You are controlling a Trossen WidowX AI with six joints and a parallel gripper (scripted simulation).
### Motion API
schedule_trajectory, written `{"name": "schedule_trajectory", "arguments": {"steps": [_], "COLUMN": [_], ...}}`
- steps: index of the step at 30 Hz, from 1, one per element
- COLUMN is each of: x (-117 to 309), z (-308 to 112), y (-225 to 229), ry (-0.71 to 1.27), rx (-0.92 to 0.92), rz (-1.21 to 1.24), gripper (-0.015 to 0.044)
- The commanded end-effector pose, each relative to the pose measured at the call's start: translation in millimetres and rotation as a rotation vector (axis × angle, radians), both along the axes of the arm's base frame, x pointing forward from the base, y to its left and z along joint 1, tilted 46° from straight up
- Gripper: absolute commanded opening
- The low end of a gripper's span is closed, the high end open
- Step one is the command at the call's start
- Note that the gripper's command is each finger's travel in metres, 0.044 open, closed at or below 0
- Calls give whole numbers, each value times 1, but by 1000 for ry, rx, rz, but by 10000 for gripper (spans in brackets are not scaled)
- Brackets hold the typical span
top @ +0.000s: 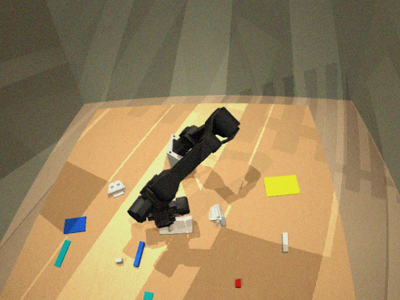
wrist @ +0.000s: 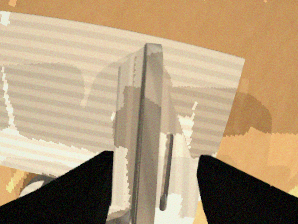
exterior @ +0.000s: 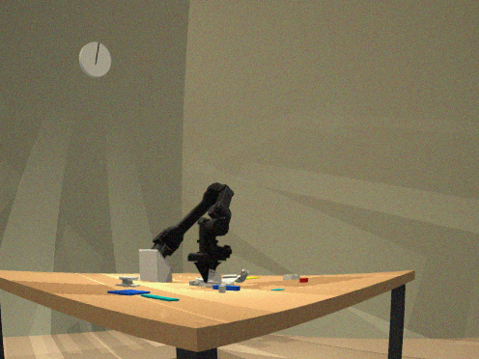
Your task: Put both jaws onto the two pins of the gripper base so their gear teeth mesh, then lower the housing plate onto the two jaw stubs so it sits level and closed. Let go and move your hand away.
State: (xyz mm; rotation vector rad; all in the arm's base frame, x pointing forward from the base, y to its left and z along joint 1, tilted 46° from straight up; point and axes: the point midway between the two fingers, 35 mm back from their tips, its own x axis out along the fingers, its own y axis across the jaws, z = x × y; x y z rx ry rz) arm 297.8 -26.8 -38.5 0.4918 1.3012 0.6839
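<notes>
The gripper base (top: 183,227) (wrist: 40,42) is a pale flat plate under the hand; its pins cannot be made out. My gripper (wrist: 156,163) is shut on one light-grey jaw (wrist: 152,105) (exterior: 212,275), which stands on edge over the base, near one end of it. Whether this jaw touches the base or sits on a pin cannot be told. The other jaw (top: 216,214) (exterior: 241,277) lies on the table just beyond the opposite end of the base. A white piece with two holes, seemingly the housing plate (top: 117,187) (exterior: 127,281), lies apart, across the table from that jaw.
A blue bar (top: 139,254) and a small white block (top: 118,261) lie near the base. Farther out are a blue plate (top: 75,225), teal bar (top: 62,253), teal piece (top: 148,296), red block (top: 238,283), white bar (top: 285,242) and yellow plate (top: 281,185).
</notes>
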Motion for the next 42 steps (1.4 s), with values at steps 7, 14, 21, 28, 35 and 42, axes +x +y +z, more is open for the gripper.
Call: {"name": "schedule_trajectory", "arguments": {"steps": [7, 14, 21, 28, 35, 42], "x": [0, 0, 0, 0, 0, 0], "z": [-1, -2, -2, -2, -2, -2], "y": [2, 2, 2, 2, 2, 1], "ry": [2, 2, 2, 2, 2, 3], "rx": [2, 2, 2, 2, 2, 1], "rz": [-3, -3, -3, -3, -3, -3], "gripper": [134, 134, 134, 134, 134, 224]}}
